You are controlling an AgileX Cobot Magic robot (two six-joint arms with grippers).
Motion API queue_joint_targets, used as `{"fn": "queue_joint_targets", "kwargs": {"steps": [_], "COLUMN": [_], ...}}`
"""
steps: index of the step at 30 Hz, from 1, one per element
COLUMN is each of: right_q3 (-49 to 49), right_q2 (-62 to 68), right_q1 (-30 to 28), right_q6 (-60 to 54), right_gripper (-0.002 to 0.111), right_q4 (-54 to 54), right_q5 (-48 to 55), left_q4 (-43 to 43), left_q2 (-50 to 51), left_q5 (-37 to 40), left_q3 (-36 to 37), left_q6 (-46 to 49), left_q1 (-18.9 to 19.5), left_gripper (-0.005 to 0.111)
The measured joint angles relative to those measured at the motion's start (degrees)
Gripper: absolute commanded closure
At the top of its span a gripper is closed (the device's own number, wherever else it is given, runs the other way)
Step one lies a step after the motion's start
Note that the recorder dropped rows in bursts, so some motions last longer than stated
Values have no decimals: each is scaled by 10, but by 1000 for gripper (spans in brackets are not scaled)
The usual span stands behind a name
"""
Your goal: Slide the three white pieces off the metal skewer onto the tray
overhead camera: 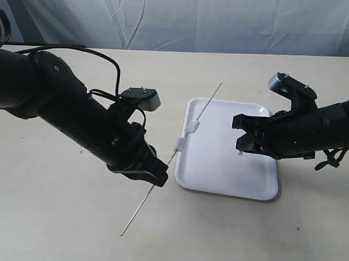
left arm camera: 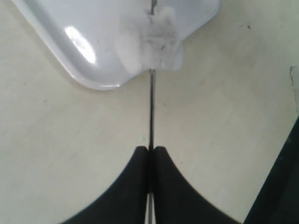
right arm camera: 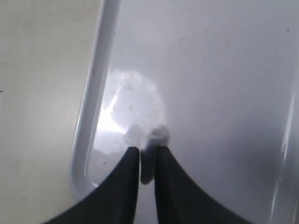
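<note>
My left gripper [overhead camera: 157, 177] [left arm camera: 150, 152] is shut on the thin metal skewer [overhead camera: 205, 108] [left arm camera: 151, 107], which slants up over the near-left rim of the white tray [overhead camera: 259, 179]. Two white pieces stay threaded on it, one [overhead camera: 192, 127] above the other [overhead camera: 179, 144]; the left wrist view shows the nearer white piece [left arm camera: 150, 41] as a blurred lump over the tray corner [left arm camera: 79, 51]. My right gripper [overhead camera: 241, 142] [right arm camera: 147, 151] hovers low over the tray floor [right arm camera: 210, 84], with the third small white piece [right arm camera: 159, 135] just below its opening fingertips.
Pale tabletop [overhead camera: 57, 218] surrounds the tray. A grey cloth backdrop [overhead camera: 195, 19] hangs behind the table's far edge. The skewer's lower end [overhead camera: 125, 231] sticks out below my left gripper over the tabletop.
</note>
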Motion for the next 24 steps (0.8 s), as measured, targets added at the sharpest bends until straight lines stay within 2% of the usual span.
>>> {"fn": "queue_joint_targets", "kwargs": {"steps": [4,10,16,24], "right_q3": [0,0,-6,-10], "right_q2": [0,-1,-52,-160], "right_q1": [0,0,1,1], "right_q6": [0,-2,-35,-56], "right_gripper": [81,81,81,80], "right_q4": [6,13,52,61], "right_q5": [-6,2,54,69], "left_q4": [20,9,-2,-87], "left_q2": [0,0,0,6], "left_q5": [-4,-12,-73,-83], "left_q3": [0,0,0,0], "left_q6": [-20,-26,-26,-1], "left_q1": [0,0,-35,-45], "left_gripper": [107,107,107,107]}}
